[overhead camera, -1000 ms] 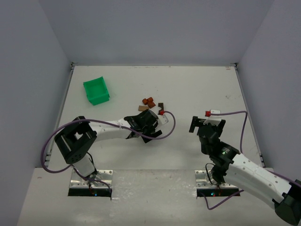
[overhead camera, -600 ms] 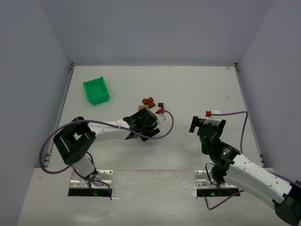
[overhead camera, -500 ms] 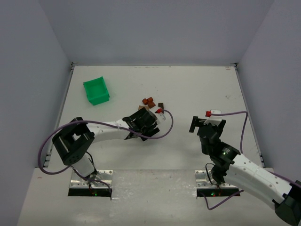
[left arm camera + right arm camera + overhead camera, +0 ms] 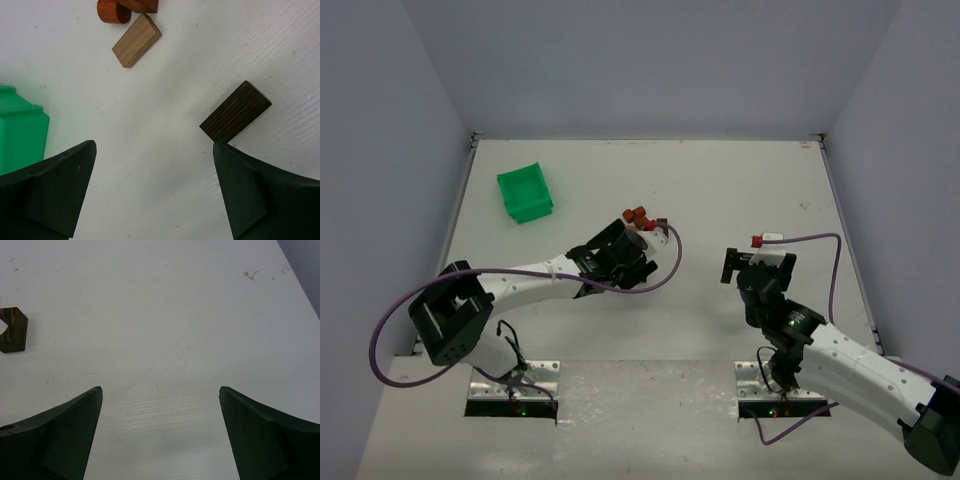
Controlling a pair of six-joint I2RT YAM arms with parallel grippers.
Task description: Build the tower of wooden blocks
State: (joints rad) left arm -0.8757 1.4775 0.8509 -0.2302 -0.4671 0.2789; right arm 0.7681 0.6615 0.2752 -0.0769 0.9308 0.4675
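We find the left gripper [image 4: 152,165] fully open and holding nothing, set low over the table [image 4: 165,100]. The dark brown plank [image 4: 236,112] lies flat just beyond one fingertip [image 4: 222,155]; this view does not confirm contact. A light brown block [image 4: 137,40] and a reddish-orange rounded piece [image 4: 114,10] lie farther ahead, close together. The green bin [image 4: 20,130] sits beside the other finger. The right gripper [image 4: 160,400] is also wide open and empty, with a dark notched block [image 4: 12,330] off to its side.

no legible text anywhere (small labels perhaps blurred)
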